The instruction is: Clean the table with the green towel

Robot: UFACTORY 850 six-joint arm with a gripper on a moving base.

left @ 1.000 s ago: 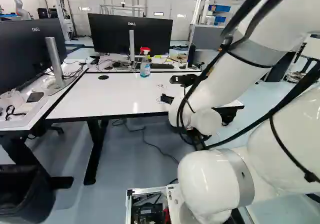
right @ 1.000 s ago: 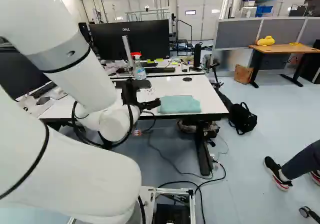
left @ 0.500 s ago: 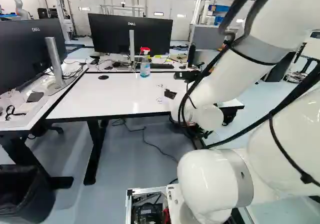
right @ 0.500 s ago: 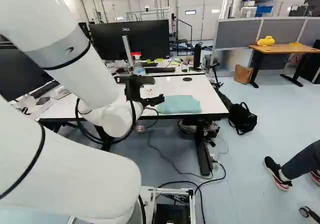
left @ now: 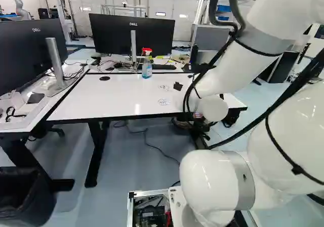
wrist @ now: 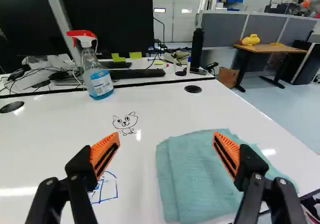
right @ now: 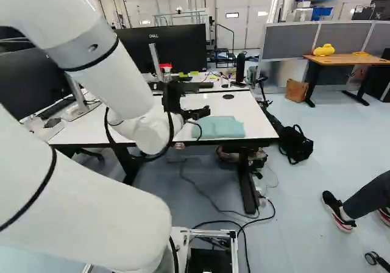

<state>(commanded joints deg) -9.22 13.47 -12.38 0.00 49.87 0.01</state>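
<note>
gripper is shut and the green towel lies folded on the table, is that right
No, the gripper is open: the wrist view shows its two orange pads wide apart. The green towel does lie folded on the table.

The table has a glossy white top with dark edging and dark legs. At its near right corner lies the green towel, folded in layers, with slightly uneven edges. Left of the towel, a black cat drawing marks the surface; nearer, a blue line drawing shows. A clear spray bottle with a red and white head stands upright near the far edge. Two round black inserts sit in the top, one far left, one far right.
</note>
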